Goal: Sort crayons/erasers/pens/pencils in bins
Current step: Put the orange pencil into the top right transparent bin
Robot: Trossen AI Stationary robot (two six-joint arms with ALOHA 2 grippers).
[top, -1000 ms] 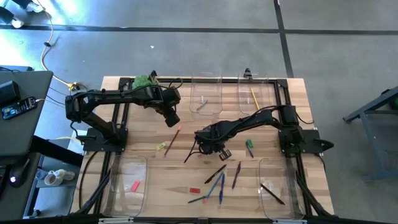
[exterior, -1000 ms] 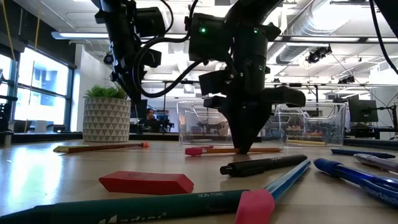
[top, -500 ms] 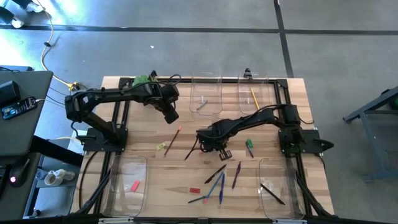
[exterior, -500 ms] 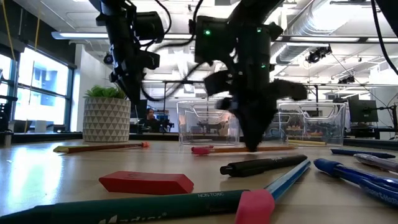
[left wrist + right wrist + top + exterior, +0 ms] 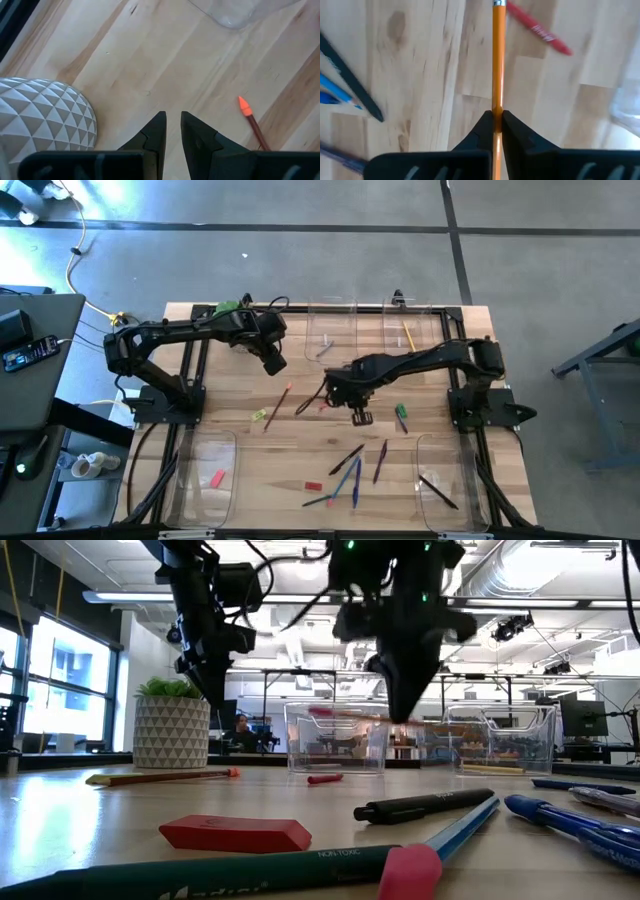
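- Wooden planks make up the table (image 5: pixel 300 465), pale and striped, with pens (image 5: pixel 352 470) and erasers (image 5: pixel 313 486) scattered toward its front edge.
- My right gripper (image 5: pixel 497 116) is clamped on an orange pencil (image 5: pixel 498 60), lifted clear of the wood above a red crayon (image 5: pixel 538 28).
- My left gripper (image 5: pixel 171 122) hangs near the plant pot (image 5: pixel 45 115), fingers slightly apart, holding nothing.
- Clear bins (image 5: pixel 332 330) sit at the table's front corners and along its back edge.
- Beyond, an office with ceiling lights.

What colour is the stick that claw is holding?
Orange: the pencil in the right gripper, clearest in the right wrist view.
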